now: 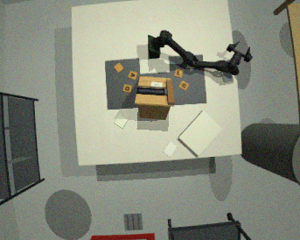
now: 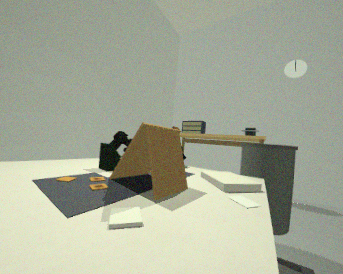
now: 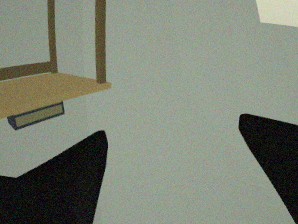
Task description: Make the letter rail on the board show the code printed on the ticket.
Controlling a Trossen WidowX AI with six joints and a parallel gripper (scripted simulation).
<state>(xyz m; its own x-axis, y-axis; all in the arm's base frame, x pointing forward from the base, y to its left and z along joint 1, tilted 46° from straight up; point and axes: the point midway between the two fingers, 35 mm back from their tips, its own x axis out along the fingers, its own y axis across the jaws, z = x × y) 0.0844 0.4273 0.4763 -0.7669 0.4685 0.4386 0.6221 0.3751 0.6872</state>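
- Top: from high overhead, looking down on the whole table [image 1: 95, 140] [image 2: 49, 240] and surrounding floor.
- Exterior: close to the table, just above its surface, facing across toward the walls; shares the slanted board [image 1: 153, 112] [image 2: 151, 160] with the top view.
- Wrist: between the claw's fingertips [image 1: 243, 51], very near them, facing a wall.

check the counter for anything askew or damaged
Nothing looks spilled or damaged. The orange tiles lie scattered at odd angles on the dark mat, and the pale slab sits skewed to the counter edge; neither seems alarming.
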